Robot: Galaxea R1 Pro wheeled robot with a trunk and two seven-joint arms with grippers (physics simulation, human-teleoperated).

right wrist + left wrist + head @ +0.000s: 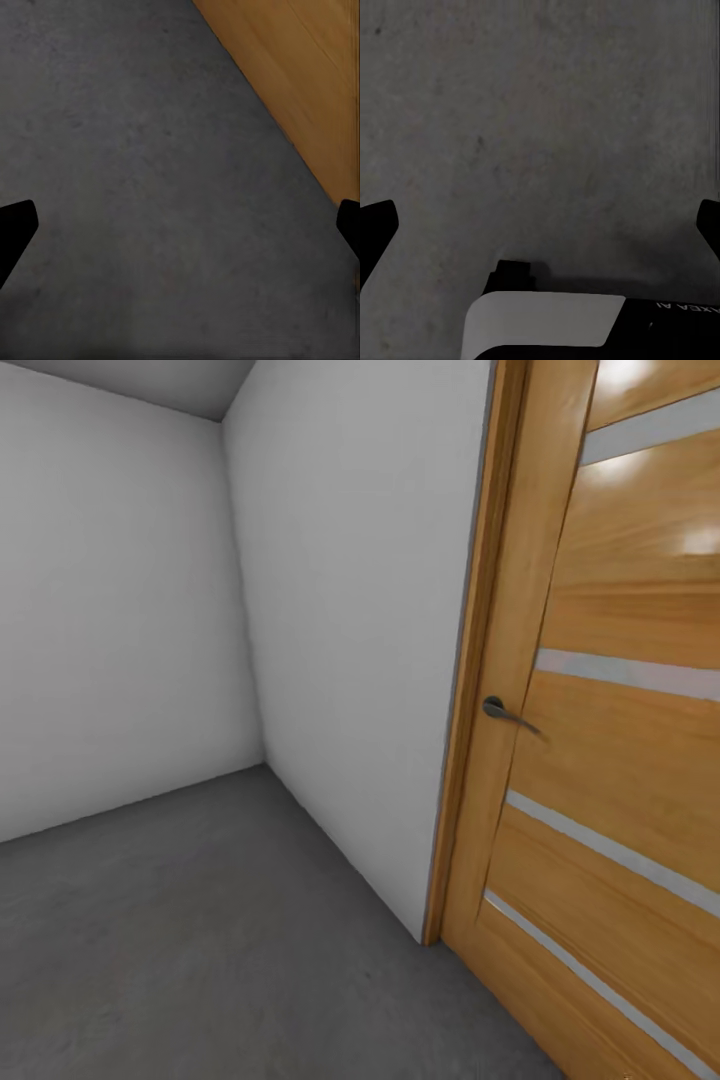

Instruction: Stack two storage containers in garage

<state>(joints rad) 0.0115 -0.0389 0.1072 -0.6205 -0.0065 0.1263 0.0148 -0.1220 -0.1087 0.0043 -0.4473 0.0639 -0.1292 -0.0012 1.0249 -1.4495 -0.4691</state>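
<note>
The two storage containers are out of view. I am in the garage, facing a bare corner where two white-grey walls point(340, 610) meet above the dark grey concrete floor point(200, 920). My left gripper point(540, 232) hangs open over the floor point(540, 112), with its black fingertips point(376, 225) far apart and nothing between them. My right gripper point(180, 232) is open too, with nothing in it, above the floor point(150, 150) close to a wooden door point(300, 82).
A wooden door point(620, 760) with pale horizontal strips and a dark lever handle point(495, 708) stands at the right, very close. Its frame point(470, 710) meets the wall's end. A white and black part of my own body point(547, 322) lies below the left gripper.
</note>
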